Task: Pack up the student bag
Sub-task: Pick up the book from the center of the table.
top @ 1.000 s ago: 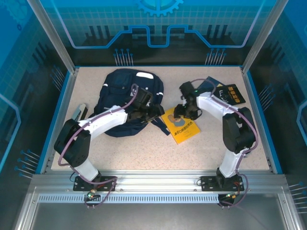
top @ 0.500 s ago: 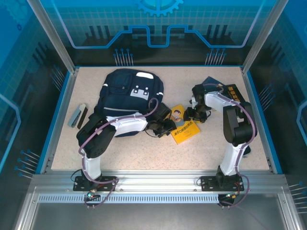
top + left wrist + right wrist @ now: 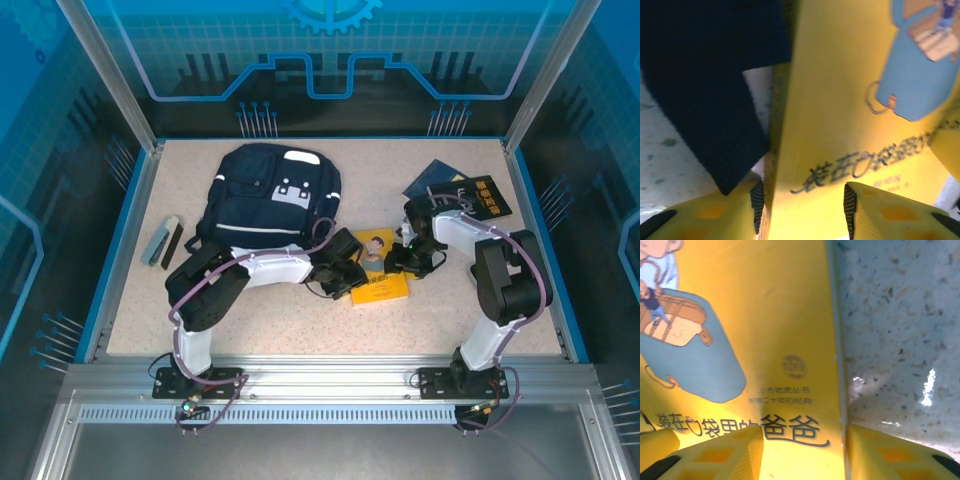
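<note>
Student bag [image 3: 275, 195] lies flat on the speckled beige table [image 3: 280, 325], front up, white patches showing, just beyond and to the left of the left gripper [image 3: 350, 283]. The left arm crosses its near edge. It's soft navy fabric with a rounded outline; whether the zip is open or anything sits inside, I cannot tell. Beside the left gripper's fingers [image 3: 720, 212], a coarse woven navy strap [image 3: 705, 85] lies on the table against the edge of the yellow book [image 3: 378, 280]. That gripper is about half open, its blocky yellow fingers with dark ribbed pads straddling the book's edge, nothing clamped. The cover is smooth and glossy, with a blue cartoon shape and dark printed characters. Across the book comes the right gripper [image 3: 400, 262], also about half open, one finger [image 3: 715, 455] over the cover, the other over bare table, the book's edge between them. Beyond the right gripper a dark blue booklet [image 3: 437, 175] and a black booklet [image 3: 490, 198] with yellow lettering lie side by side. Well left of the left gripper, past the bag, a slim grey case [image 3: 158, 240] lies beside a dark bar [image 3: 174, 245]
</note>
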You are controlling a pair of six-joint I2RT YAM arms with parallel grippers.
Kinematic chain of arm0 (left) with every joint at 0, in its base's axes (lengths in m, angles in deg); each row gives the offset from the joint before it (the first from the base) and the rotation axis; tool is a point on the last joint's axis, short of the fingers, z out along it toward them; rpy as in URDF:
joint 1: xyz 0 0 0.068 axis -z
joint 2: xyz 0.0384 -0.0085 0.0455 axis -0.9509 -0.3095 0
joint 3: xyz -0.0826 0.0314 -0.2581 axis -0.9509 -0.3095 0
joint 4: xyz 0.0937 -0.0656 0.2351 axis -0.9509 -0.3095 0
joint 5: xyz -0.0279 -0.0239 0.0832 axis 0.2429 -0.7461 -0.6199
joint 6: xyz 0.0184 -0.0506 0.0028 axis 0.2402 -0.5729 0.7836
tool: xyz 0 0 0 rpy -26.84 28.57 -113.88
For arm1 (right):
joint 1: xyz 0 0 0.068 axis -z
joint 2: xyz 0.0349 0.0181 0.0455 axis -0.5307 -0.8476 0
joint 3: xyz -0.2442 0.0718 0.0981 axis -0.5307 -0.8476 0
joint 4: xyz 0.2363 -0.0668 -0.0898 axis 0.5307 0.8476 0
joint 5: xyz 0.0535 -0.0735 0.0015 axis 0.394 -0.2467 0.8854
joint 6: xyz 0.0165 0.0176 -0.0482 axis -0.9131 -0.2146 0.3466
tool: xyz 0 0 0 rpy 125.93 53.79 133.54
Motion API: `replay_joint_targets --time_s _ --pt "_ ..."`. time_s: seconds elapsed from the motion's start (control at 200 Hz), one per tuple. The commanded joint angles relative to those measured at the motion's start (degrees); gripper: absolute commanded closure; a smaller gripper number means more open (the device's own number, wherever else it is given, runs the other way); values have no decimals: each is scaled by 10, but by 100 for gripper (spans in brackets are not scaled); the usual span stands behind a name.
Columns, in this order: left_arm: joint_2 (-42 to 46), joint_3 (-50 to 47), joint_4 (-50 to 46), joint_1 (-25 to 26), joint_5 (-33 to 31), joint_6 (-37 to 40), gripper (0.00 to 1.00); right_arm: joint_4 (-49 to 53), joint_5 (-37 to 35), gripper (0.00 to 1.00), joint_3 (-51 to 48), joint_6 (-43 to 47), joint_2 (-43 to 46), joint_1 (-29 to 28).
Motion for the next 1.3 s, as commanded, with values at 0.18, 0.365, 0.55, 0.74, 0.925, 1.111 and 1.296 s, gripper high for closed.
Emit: replay_joint_targets --time_s 0.18,0.365,0.55,0.74,0.925,1.111,1.296 --pt "-9 -3 -24 4 3 5 66 11 119 58 -9 -14 57 -11" --pt "-25 9 -55 2 0 14 73 44 111 67 9 -14 88 -14" --pt "-22 10 -73 -1 -13 27 80 68 78 86 22 -18 86 -13" --pt "25 5 -48 -24 6 67 67 65 81 100 34 -21 105 -4" --pt "100 -24 -2 -73 68 105 28 35 182 100 47 -31 163 29" --pt "156 -103 95 -119 134 67 11 -7 287 100 55 -80 188 47" --pt "189 -166 222 -138 188 12 1 -58 358 100 59 -134 194 50"
